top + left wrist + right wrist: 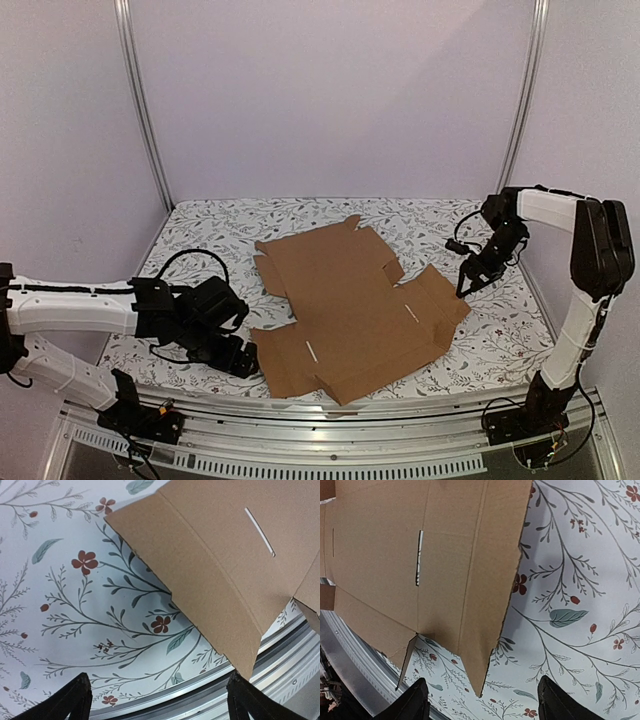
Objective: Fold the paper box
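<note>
- The plain brown corrugated cardboard die-cut box (pixel 350 300) lies flat and unfolded on the white floral-print tablecloth (pixel 210 225). It sits at an angle in the centre of the top view, and its lowest corner reaches the grey metal rail (pixel 330 418) at the bottom of the frame.
- My left gripper (pixel 240 358) sits at the lower left of the top view, just beside the box's left flap. In the left wrist view its jaws stand wide apart with only cloth between them, and it holds nothing.
- My right gripper (pixel 468 285) hangs right of centre in the top view, close to the box's right flap. In the right wrist view its jaws are also spread and empty. A pointed flap tip ends just above the gap between them.
- Judgement: no crease is raised yet, so the task is at its start.
- Risk: the sheet lies flat on the cloth. A finger that comes in too high may push the box sideways instead of getting under an edge.
- Risk: closing on a flap tip instead of a full edge may bend or tear the corner.
- Risk: lifting one side alone may pivot the box and carry its lower corner over the rail.
- Risk: the cloth may bunch under a dragging fingertip and get caught in the grip.
</note>
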